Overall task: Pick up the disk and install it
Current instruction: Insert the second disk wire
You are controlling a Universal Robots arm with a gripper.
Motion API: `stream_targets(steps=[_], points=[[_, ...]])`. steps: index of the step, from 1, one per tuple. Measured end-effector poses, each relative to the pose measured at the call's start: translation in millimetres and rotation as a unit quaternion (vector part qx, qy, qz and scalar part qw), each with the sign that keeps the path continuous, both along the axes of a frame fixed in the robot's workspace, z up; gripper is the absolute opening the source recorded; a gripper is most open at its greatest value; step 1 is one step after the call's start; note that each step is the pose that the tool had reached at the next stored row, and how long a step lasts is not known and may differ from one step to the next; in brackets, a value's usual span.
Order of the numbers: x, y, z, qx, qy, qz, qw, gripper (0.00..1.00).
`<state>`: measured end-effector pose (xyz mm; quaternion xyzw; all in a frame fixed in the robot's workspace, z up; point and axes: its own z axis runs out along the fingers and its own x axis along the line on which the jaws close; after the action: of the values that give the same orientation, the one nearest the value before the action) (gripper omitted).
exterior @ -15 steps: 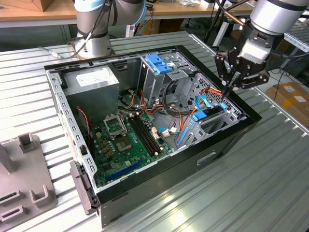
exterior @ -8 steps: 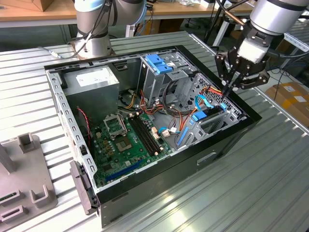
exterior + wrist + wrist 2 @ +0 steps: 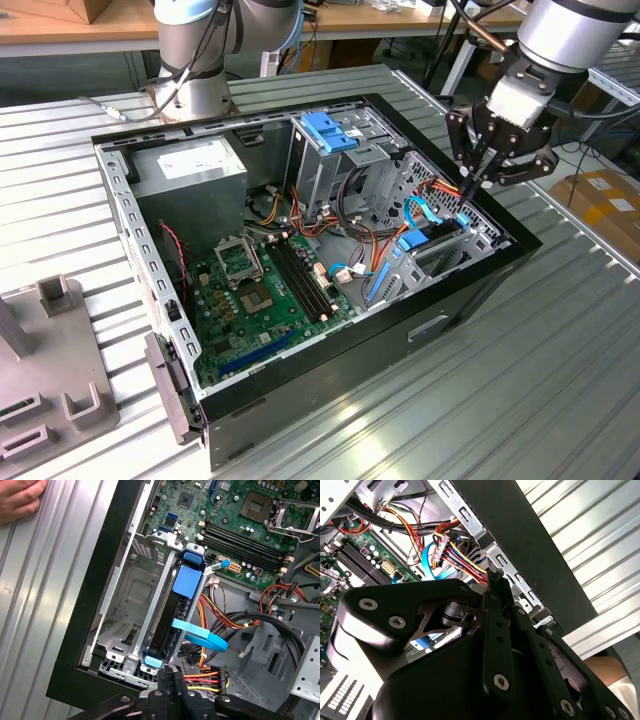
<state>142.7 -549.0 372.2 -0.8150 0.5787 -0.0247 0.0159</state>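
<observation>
Black tool [image 3: 487, 172]; blue-railed dark disk [image 3: 181, 611]; green motherboard [image 3: 268, 285]; black case [image 3: 470, 290]; ribbed silver table [image 3: 540, 380].

Evenly lit from overhead, bright glare streaking the ribbed metal table [image 3: 560, 380]; soft shadows inside the open computer case [image 3: 300, 250]; close-up gripper [image 3: 495, 587] slightly soft.

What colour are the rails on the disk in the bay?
Bright blue, on the disk; clearest in the first wrist view.

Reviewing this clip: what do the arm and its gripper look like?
The arm is silver-grey metal with rounded joints and dark cables running beside it. The gripper is black, with angular linkage plates, silver bolts, and a pale grey block above it.
</observation>
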Motion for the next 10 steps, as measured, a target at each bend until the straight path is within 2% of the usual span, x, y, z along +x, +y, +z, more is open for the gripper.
stream_targets(steps=[2, 3, 5, 7, 9, 10], points=[[0.0, 0.0, 0.0, 0.0001, 0.0, -0.028, 0.99961, 0.16], [0.0, 0.0, 0.0, 0.0001, 0.0, -0.044, 0.99905, 0.16], [0.0, 0.0, 0.0, 0.0002, 0.0, -0.07, 0.99756, 0.16], [0.0, 0.0, 0.0, 0.0002, 0.0, -0.097, 0.99533, 0.16], [-0.1, 0.0, 0.0, 0.0003, 0.0, -0.113, 0.99362, 0.16], [-0.2, 0.0, 0.0, 0.0003, 0.0, -0.117, 0.99319, 0.16]])
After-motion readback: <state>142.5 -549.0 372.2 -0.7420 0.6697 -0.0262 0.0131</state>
